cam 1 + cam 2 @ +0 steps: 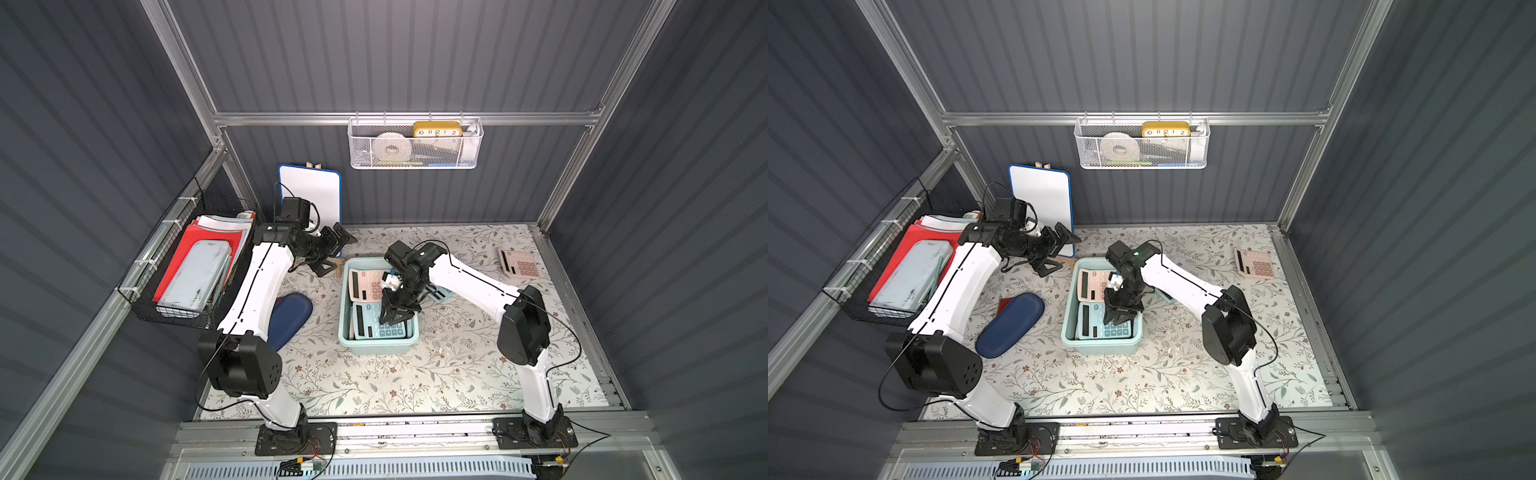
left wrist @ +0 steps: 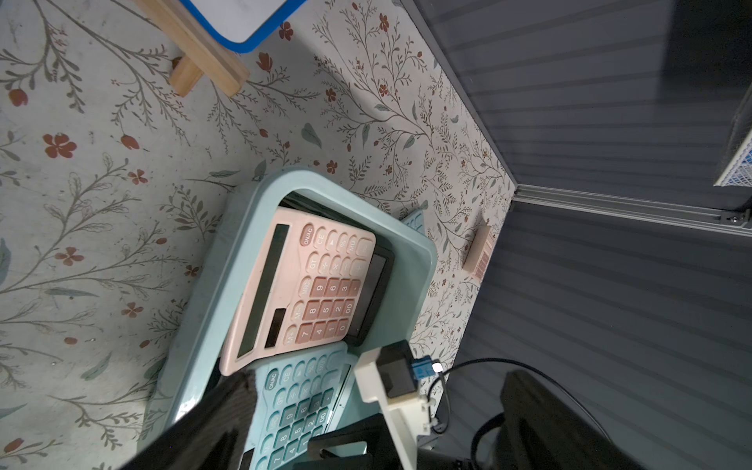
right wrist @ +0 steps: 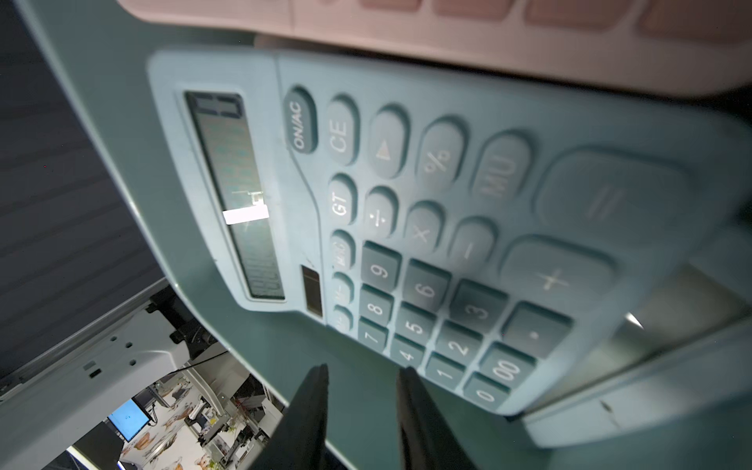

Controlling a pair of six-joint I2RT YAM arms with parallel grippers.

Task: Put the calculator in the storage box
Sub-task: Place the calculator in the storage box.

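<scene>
Two plastic slabs, the teal calculator and a pink calculator, lay inside the smooth round-cornered mint storage box in both top views, left claw spread wide; the right wrist view showed the right claw narrowly parted, pinching nothing.

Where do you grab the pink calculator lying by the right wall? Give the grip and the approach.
Grip the pink calculator across its two side edges, probably coming straight down with the right gripper, the nearer one. It lies flat and face up on the table, so only its thin edges offer a hold.
</scene>
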